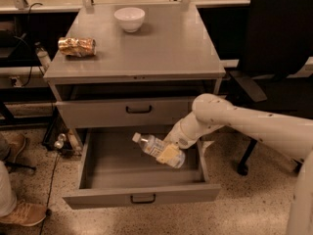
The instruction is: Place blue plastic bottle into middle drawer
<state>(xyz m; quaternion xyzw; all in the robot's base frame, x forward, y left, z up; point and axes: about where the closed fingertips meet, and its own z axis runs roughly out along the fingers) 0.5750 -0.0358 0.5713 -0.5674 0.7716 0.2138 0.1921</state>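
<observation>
The robot's 1 white arm (264,129) is reaching in from the right edge, running leftward and slightly upward to a rounded joint (209,110). From there it is bending down and to the left, narrowing into the wrist (188,131). The gripper (170,150) is hanging just below the wrist, over the open middle drawer (142,196) (nearer its right wall than its left). It is gripping the blue plastic bottle (151,144) by the labelled lower part, holding it tilted with the cap pointing up and to the left.

Grey table (171,50) bears white bowl (129,18), gold foil packet (77,46); gripper (169,152) holds blue plastic bottle (148,144) over middle drawer (117,163)
</observation>
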